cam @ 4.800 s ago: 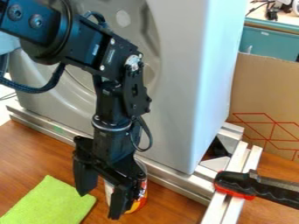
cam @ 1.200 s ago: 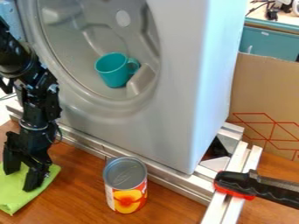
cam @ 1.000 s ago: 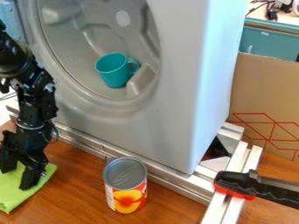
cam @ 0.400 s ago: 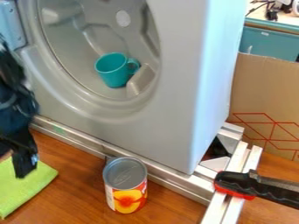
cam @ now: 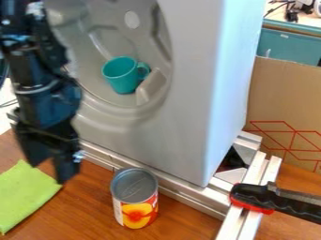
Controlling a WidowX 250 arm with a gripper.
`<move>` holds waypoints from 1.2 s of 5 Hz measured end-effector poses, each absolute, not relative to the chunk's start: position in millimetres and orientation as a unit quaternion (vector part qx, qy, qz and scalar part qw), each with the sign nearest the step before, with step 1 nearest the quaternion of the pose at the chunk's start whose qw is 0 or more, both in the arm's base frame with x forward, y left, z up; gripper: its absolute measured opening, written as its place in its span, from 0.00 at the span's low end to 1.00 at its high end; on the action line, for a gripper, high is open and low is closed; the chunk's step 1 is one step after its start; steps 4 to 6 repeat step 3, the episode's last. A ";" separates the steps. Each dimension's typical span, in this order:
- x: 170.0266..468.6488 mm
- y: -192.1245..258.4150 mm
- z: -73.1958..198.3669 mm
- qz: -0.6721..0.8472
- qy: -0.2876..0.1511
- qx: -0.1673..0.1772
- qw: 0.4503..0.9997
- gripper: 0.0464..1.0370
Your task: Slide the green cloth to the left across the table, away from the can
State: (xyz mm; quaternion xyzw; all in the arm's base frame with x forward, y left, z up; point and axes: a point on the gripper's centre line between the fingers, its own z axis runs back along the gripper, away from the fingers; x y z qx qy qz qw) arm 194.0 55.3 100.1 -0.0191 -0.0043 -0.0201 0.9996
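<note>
The black gripper (cam: 47, 169) hangs at the left over the wooden table, just above and beyond the green cloth (cam: 25, 194). Its two fingers stand apart, and nothing is between them. To its right, a can (cam: 134, 199) with a fruit picture on its label stands upright beside the metal rail. A teal mug (cam: 123, 75) rests inside the round opening of the grey machine, above and to the right of the gripper, with its handle to the right.
The grey machine (cam: 188, 93) rises behind the can, with a metal rail (cam: 182, 192) along its foot. A clamp with a black and red handle (cam: 263, 197) lies across the rails at the right. Behind it stands a cardboard sheet (cam: 288, 103).
The gripper has gone from in front of the can to the left, over the cloth, and lately come up and back to the right. The cloth now lies further left; can and mug have come into sight.
</note>
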 end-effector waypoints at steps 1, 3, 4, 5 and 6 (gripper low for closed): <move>207.4 20.8 98.0 -0.045 -0.002 -0.038 0.998 0.96; 213.6 16.3 89.1 -0.016 0.006 0.000 1.000 0.96; 213.6 16.3 89.1 -0.016 0.006 0.000 1.000 0.96; 213.6 16.3 89.1 -0.016 0.006 0.000 1.000 0.96; 213.6 16.3 89.1 -0.016 0.006 0.000 1.000 0.96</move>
